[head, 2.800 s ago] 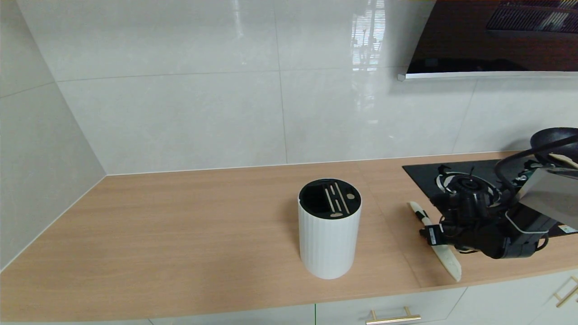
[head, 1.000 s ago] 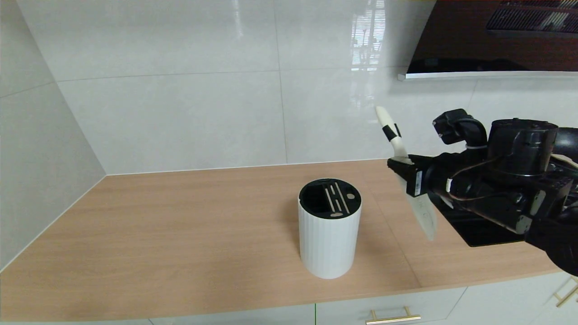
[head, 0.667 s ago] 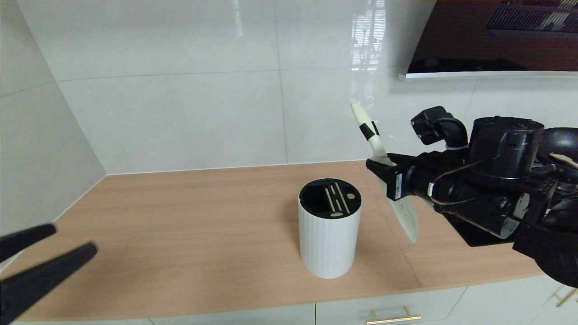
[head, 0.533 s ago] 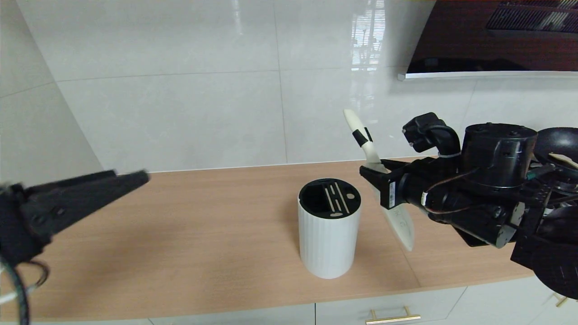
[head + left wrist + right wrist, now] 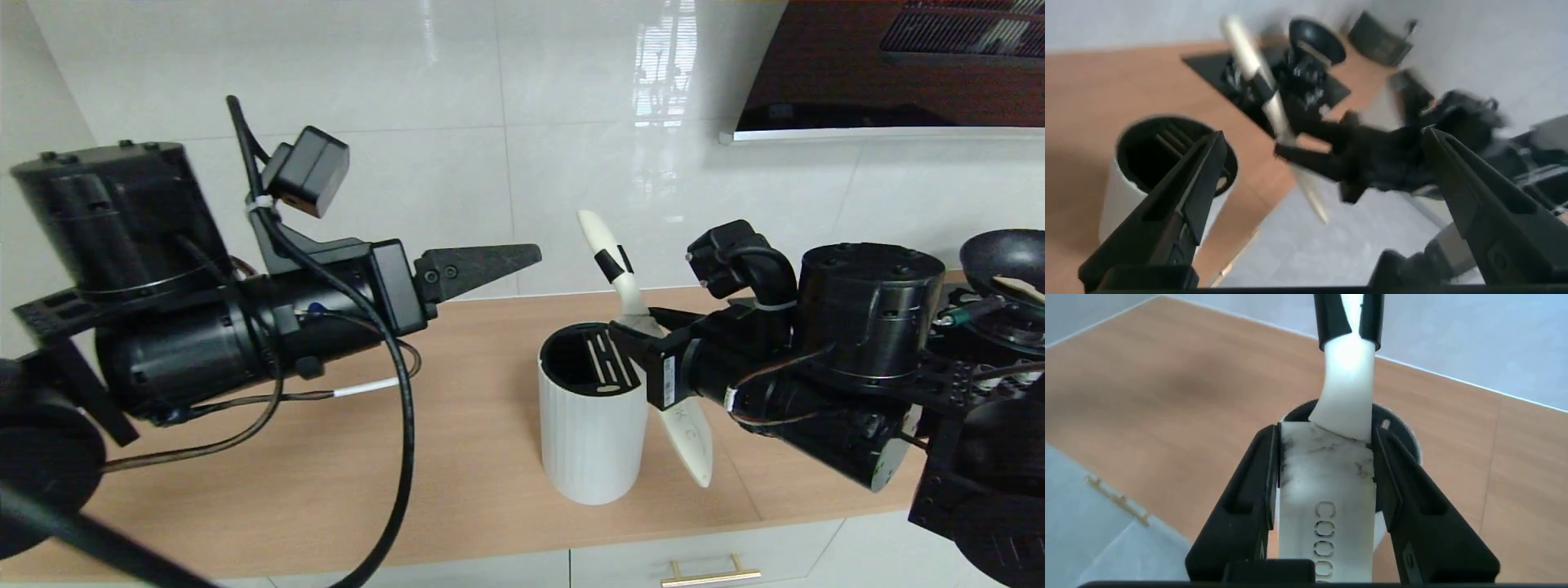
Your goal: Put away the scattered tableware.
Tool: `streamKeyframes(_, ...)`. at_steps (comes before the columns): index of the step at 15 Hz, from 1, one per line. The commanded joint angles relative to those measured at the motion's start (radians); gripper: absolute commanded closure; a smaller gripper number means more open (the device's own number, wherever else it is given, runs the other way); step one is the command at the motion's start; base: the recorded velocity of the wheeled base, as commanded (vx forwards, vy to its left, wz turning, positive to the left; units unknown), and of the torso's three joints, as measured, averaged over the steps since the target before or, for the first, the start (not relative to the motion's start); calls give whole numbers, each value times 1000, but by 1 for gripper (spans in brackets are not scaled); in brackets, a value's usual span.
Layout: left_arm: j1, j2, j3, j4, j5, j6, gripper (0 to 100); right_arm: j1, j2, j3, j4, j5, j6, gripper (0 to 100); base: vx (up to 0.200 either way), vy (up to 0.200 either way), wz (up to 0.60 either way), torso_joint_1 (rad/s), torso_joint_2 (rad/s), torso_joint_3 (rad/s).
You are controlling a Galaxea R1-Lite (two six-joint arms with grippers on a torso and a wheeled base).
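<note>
A cream knife [image 5: 609, 247] with a black band on its handle hangs blade-down, tilted, and my right gripper [image 5: 647, 343] is shut on its blade. The blade tip [image 5: 695, 457] reaches down beside the right flank of the white ribbed holder [image 5: 591, 441], whose black slotted top [image 5: 581, 366] faces up. In the right wrist view the fingers [image 5: 1256, 498] clamp the blade [image 5: 1327, 478], with the holder's rim [image 5: 1395, 429] just behind it. My left gripper [image 5: 522, 255] hovers above the counter left of the holder. It stands open [image 5: 1323, 139], facing the holder [image 5: 1135, 196] and the knife [image 5: 1264, 82].
A black cooktop with a dark pan [image 5: 1002, 255] lies at the right end of the wooden counter [image 5: 473, 490]. A range hood [image 5: 890, 73] hangs above it. The tiled wall is close behind. The counter's front edge has a drawer handle [image 5: 710, 573] below it.
My right gripper took the knife off the counter, raised it and carried it left to the holder. My left arm rose into view from the lower left.
</note>
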Motion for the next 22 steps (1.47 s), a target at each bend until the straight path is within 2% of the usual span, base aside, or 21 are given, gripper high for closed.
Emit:
streamKeyframes(1,-3,133,-67,-9,1,1,0,35,15,-12,0,-13,17,100,0,0,0,0,0,0)
streamKeyframes(3,-17,170,-63,-38,13,2,0,64,34,-28,0,-19,52,100,0,0,0,0,0,0)
streamKeyframes(6,-70,202,-52,-78,55,5,0,90,66,-57,0,-85,54,100,0,0,0,0,0,0)
streamKeyframes(7,-90,216,-54,-106,98,13,0,105,80,-62,0,-99,55,100,0,0,0,0,0,0)
streamKeyframes(9,-99,242,-52,-144,151,64,0,136,80,-57,0,-100,63,100,0,0,0,0,0,0)
streamKeyframes(22,-87,234,-61,-181,156,67,0,176,35,1,-34,-91,77,100,0,0,0,0,0,0)
